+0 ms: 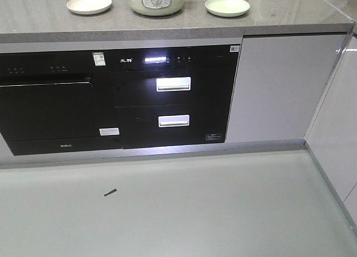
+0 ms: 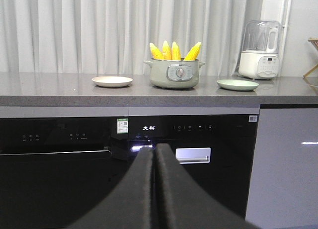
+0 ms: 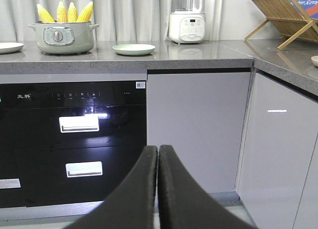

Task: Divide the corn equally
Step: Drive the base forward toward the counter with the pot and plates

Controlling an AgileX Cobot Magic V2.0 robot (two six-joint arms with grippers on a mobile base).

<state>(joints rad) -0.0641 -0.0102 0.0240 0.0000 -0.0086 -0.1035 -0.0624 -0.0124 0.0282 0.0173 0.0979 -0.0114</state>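
Both jaws shut and empty; the corn sits in the pot.

The left jaws are closed, black fingers (image 2: 136, 194) pressed flat together with nothing between them, and the right jaws are closed the same way, the left held low in front of the black oven fronts (image 2: 49, 164) under the bench (image 2: 44, 87), the right in front of the grey panel just right of them. Up on the bench, four cobs of corn (image 2: 175, 50) stand tips up in a pale green pot (image 2: 175, 75). A cream plate (image 2: 112, 81) lies to the pot's left and a green plate (image 2: 237, 84) to its right, each apart from it. Farther right a white blender (image 2: 259, 52) stands near the curtain, and a wooden rack (image 3: 283, 15) stands on the side bench.
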